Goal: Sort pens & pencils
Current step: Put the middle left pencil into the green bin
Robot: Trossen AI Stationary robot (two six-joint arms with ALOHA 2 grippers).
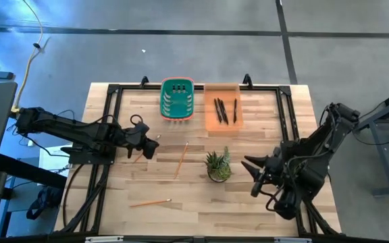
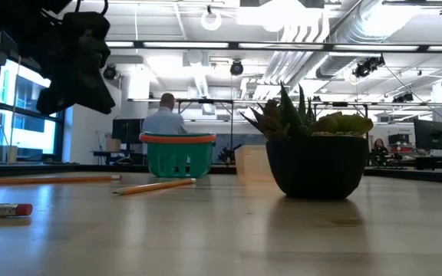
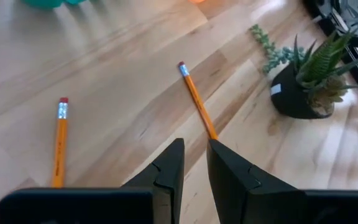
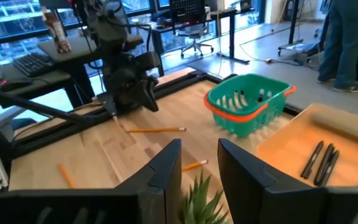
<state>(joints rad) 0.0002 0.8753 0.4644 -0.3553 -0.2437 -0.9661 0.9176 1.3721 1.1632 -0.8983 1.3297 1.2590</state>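
Three pencils (image 1: 181,160) lay loose on the bench (image 1: 262,209): one near the middle beside the plant pot (image 1: 218,169), one just under the left end effector (image 1: 147,145), one nearer the front edge. The pens (image 1: 225,110), about four black sticks, sat together in the orange tray (image 1: 211,120) at the back, next to the green basket (image 1: 177,100), whose contents could not be made out. Left end effector hovered above the bench at the left-centre, fingers (image 3: 166,174) parted only a narrow gap and holding nothing; its wrist view showed a pencil running out from between the tips and a second one off to the side. Right end effector (image 1: 255,177) waited at the right side close to the plant pot, fingers (image 4: 163,168) slightly apart, empty. Main risk as judged: the narrow opening could come down on top of the thin pencil instead of straddling it, rolling or skidding it across the smooth wood. A pencil lying flat gave little to grip, so a pinch near one end could tip it or let it swing out. The middle pencil was near the pot, so a push could drive it against the pot or under the leaves. Carrying to the wrong container was also possible, since basket and tray stood side by side. The right arm near the pot could knock it if it moved carelessly.
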